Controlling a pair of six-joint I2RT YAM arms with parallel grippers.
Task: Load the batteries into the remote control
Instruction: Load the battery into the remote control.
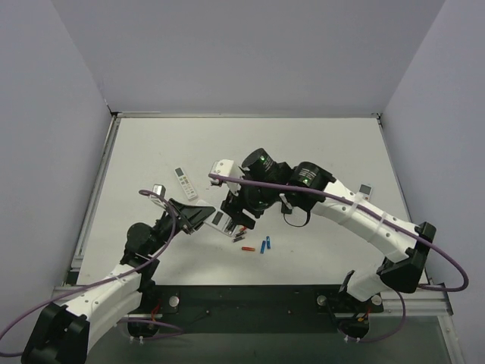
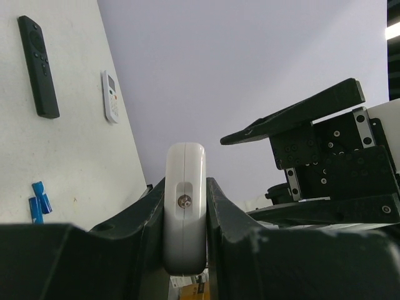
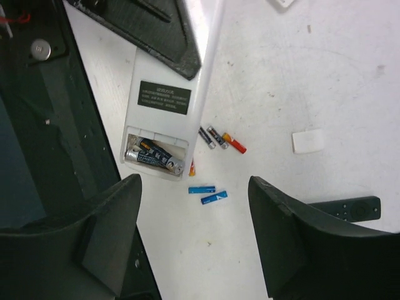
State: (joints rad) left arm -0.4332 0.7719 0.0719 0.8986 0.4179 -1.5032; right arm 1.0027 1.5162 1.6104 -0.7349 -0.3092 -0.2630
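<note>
**Step in hand:** loading of the batteries, judged to be part done. The remote control [image 3: 164,119] is grasped by the left hand [image 2: 185,209], which is clenched across its thickness. One finger is pressed on the plain back, which is turned up toward the right hand. The battery bay [image 3: 153,155] at the near end is uncovered. Dark batteries, apparently two, are seen lying in it, slightly askew. Whether they are fully seated cannot be told.

**Right hand:** the right hand [image 3: 194,187] is released and nothing is held in it. Its fingers [image 3: 106,231] are spread wide. The open bay lies just ahead of one fingertip. The loose batteries [image 3: 214,197] lie on the counter [image 3: 325,75] between the fingertips and just ahead of them: two blue, two dark, two red-orange. A small white cover [image 3: 308,140] lies farther ahead, well apart from the remote control.

**Next move, as judged:** either the batteries in the bay are to be pressed flat, or the cover is to be fetched and fitted. Close alignment with the bay is called for in both cases.

**Pose:** both arms are reached inward to the middle of the counter. The right wrist is bent over so that the hand is pointed downward.
</note>
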